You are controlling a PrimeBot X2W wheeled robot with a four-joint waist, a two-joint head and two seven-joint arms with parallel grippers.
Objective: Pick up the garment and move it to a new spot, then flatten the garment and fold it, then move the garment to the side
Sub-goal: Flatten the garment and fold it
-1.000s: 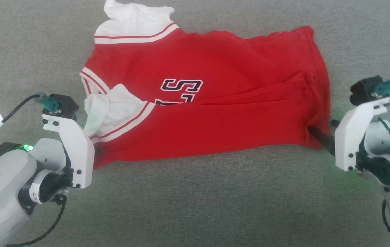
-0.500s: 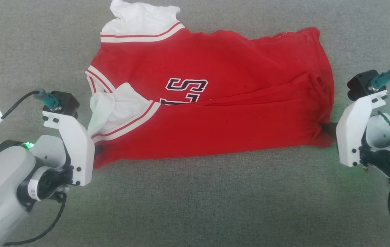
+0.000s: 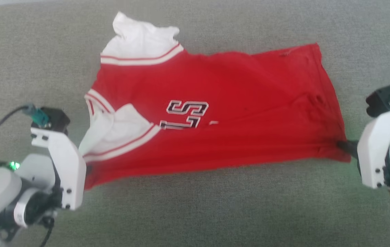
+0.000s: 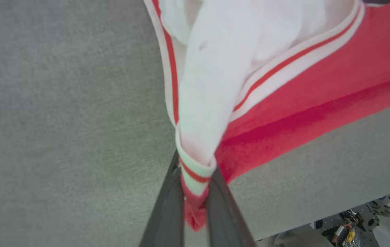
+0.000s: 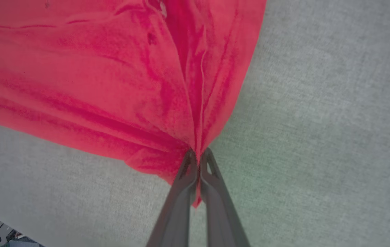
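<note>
Now the right fingers, spread a second ago, are pressed together on the hem corner of the small bright red jersey shirt with white sleeves. The left fingers pinch the striped sleeve cuff and the red edge beside it. The near edge runs taut between both grips, and the fold still covers part of the chest lettering. Judgement: the shirt is secured for lifting or stretching flat. It lies mid-way across the grey woven-cloth tabletop. Beyond the tabletop edge, blurred machinery shows.
</note>
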